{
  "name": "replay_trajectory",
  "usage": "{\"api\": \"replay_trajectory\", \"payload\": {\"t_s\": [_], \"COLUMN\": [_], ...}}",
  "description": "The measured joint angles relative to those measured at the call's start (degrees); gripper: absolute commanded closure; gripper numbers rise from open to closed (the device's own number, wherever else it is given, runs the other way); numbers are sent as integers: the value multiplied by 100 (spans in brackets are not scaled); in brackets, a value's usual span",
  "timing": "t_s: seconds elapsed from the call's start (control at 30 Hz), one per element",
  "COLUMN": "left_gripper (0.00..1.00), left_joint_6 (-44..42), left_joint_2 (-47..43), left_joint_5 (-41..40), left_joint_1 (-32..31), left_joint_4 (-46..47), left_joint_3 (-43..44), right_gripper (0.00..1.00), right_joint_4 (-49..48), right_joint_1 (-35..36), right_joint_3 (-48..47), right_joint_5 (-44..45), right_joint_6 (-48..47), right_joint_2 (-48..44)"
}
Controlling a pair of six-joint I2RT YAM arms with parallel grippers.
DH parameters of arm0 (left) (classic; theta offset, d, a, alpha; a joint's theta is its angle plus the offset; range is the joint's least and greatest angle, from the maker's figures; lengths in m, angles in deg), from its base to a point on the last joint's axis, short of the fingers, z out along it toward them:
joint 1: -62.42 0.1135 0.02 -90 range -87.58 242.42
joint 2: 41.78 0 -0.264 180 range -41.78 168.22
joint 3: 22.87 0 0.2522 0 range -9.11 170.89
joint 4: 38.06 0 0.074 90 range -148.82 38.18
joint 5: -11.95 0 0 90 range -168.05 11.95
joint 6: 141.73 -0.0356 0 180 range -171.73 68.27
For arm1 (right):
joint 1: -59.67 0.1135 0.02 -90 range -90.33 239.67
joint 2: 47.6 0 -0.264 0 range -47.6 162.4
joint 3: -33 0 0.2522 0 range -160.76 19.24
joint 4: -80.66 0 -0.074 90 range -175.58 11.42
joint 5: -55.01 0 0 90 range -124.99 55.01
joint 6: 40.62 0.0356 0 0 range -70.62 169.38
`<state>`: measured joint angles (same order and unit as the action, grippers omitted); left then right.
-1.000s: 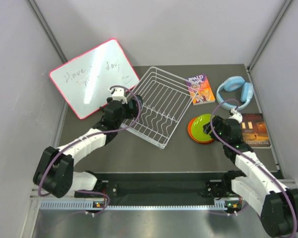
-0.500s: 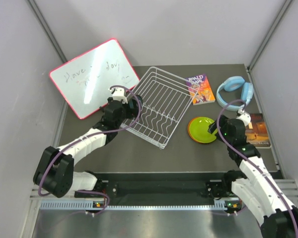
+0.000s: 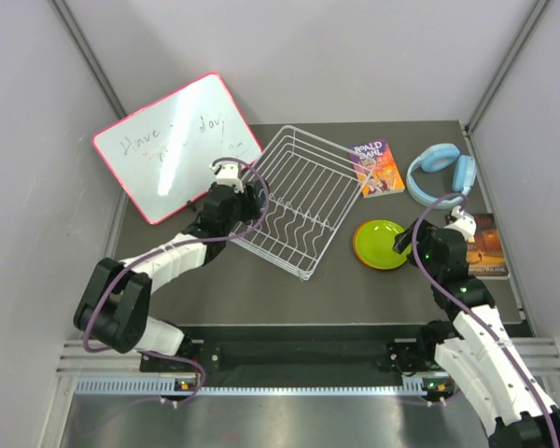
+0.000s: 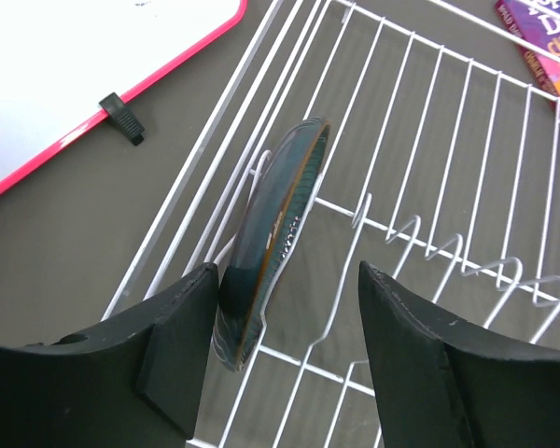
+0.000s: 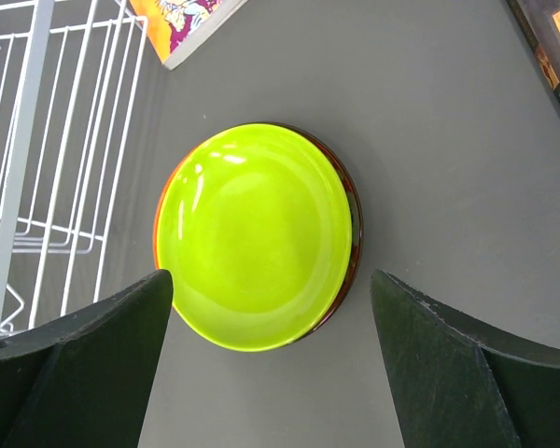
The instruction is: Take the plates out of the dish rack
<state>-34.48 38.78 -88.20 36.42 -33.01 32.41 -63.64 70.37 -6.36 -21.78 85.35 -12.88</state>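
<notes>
The right pincer (image 3: 406, 245) has drawn back off the lime green plate (image 3: 381, 243) toward the right side of the table (image 3: 261, 289) — the plate now shows almost whole. The left pincer (image 4: 287, 271) has crept slightly toward the dish rack (image 3: 303, 201) — its elbow has swung inward.

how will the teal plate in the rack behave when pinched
Probably rigid: the teal plate stands on edge in the dish rack without sagging. Its glossy-looking glaze may slip in the left gripper. Round and leaning on wires, it could roll or tip if nudged.
</notes>
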Motion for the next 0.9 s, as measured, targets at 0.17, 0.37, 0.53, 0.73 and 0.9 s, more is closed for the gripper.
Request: {"api": "replay_trajectory", "payload": {"t_s": [0.17,0.37,0.53,0.73,0.9], "left_gripper": [39,59,98,100,100], "left_joint_6": [-48,-111,-393,-695,-780], "left_joint_2": [286,374,476,522,509], "left_joint_5": [-90,-210,-343,-417,-546], "left_joint_1": [4,4,39,-31,-109], "left_joint_4": [101,162,186,170,168], "left_joint_3": [72,72,70,74,74], "right_gripper": [13,13,13,13,13], "right_joint_4": [39,4,-2,-7,-4], "right_joint_1": [0,0,0,0,0], "right_joint_3": [11,101,179,201,203], "right_joint_5": [-63,-107,-177,-258,-280], "right_joint_6": [-42,-46,-44,-44,-44], "right_joint_2": [-98,-170,-133,-133,-166]}}
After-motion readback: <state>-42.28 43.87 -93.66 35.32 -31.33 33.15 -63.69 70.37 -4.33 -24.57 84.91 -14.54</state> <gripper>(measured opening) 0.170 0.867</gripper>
